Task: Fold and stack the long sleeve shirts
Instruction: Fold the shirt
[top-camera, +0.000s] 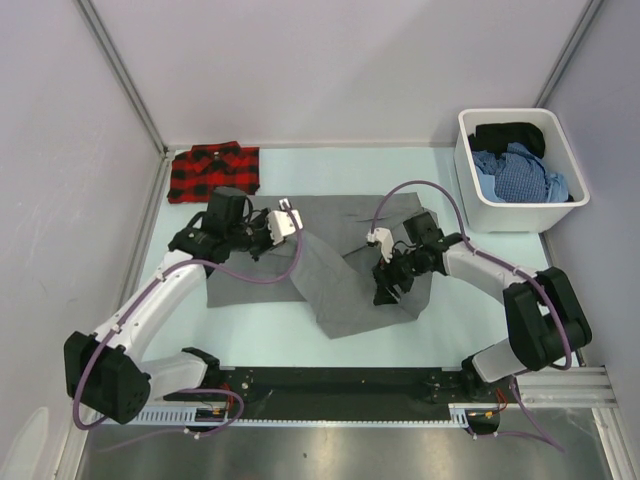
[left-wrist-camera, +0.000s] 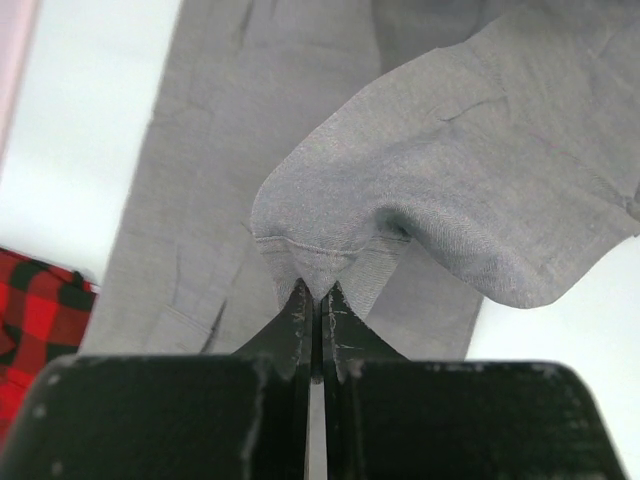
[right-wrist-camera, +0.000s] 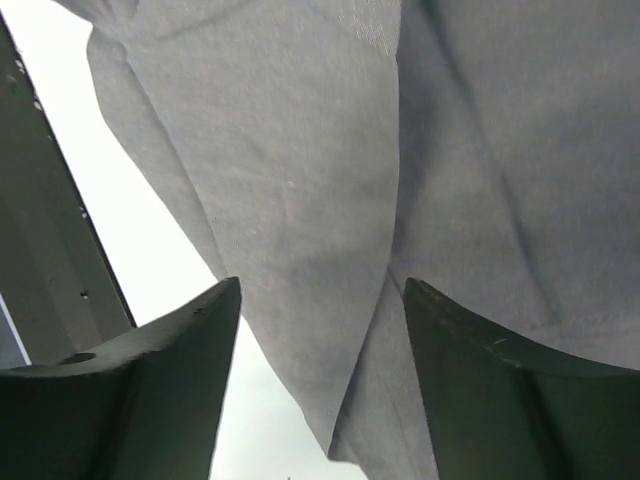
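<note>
So the plain mid-grey collared cloth shirt (top-camera: 340, 290) lies spread out in the middle of the pale table (top-camera: 260, 335), kinda rumpled. One part is pulled diagonally across the rest, so it's not lying flat.

The left gripper (top-camera: 292, 230) sits over the shirt's left half, and the left wrist view is pretty clear. Its black fingers (left-wrist-camera: 300, 325) are pressed tight together, pinching a stitched hem edge of the grey fabric. The cloth bulges up in a rounded fold right above the pinch, so that bit is lifted off the layer underneath.

The right gripper (top-camera: 386, 288) is over the shirt's right half, pointing down at it. In its own camera the two dark fingers (right-wrist-camera: 170, 380) stand wide apart, with a folded ridge of grey cloth running down between them. They aren't closed on anything. I can't tell whether the tips actually touch the fabric.

The red-and-black plaid shirt (top-camera: 213, 172) sits as a folded bundle in the far left corner of the table, apart from the grey one. A corner of it shows in the left wrist view too.

At the far right there's a white plastic bin (top-camera: 515, 215) holding blue and black clothes.
</note>
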